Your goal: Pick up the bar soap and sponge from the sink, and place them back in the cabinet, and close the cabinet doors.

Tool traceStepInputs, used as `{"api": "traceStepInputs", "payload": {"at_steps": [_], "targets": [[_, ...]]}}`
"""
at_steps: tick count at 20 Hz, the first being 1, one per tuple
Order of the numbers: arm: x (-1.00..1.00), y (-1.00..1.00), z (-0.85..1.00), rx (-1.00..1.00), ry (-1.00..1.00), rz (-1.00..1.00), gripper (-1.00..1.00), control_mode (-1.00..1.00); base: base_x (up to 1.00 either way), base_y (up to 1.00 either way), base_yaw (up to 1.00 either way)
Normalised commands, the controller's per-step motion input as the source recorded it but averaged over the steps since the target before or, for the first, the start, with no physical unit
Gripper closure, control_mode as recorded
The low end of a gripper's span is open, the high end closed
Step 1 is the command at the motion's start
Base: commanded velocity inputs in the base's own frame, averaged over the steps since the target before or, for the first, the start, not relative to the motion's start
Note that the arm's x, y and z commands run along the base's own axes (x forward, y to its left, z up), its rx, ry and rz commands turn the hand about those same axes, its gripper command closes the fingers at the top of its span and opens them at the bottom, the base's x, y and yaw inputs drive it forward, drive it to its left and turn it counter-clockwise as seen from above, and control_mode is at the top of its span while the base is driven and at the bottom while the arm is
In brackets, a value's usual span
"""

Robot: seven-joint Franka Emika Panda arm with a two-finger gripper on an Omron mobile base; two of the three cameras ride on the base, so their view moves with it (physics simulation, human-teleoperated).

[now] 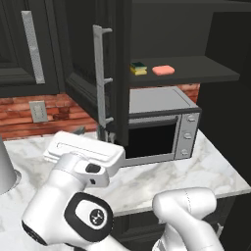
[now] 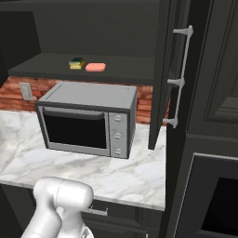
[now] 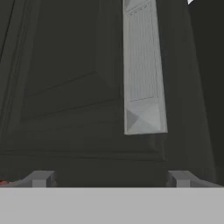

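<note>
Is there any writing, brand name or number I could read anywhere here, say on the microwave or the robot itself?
No readable text anywhere.
Microwave: its side panel has three round knobs, with no legible labels or numbers.
Robot arm: a small round emblem on the dark joint, a symbol rather than letters, too small to make out.
Wall outlet: plain, no marking.
Cabinet door, sponge and bar soap: no labels.

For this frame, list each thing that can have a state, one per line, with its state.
claw: open, empty, facing a cabinet door panel close up
bar soap: lying on the cabinet shelf
sponge: on the same shelf, beside the soap
cabinet: open, inner shelf exposed
cabinet doors: swung open, not yet closed
microwave: door shut, standing on the counter
</note>
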Motion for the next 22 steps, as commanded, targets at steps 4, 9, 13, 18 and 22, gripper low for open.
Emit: {"api": "traceStepInputs", "payload": {"at_steps": [4,9,13,18,22], "targets": [[0.12,-0.48,0.00,0.01,0.00,0.00,-1.00,-1.00,0.00,0.00,0.00],[0.12,-0.49,0.00,0.01,0.00,0.00,-1.00,-1.00,0.00,0.00,0.00],[0.18,-0.46,0.00,0.00,0.00,0.00,-1.00,-1.00,0.00,0.00,0.00],[0.27,-0.36,0.00,0.00,0.00,0.00,-1.00,-1.00,0.00,0.00,0.00],[0.33,-0.13,0.00,0.00,0.00,0.00,-1.00,-1.00,0.00,0.00,0.00]]}}
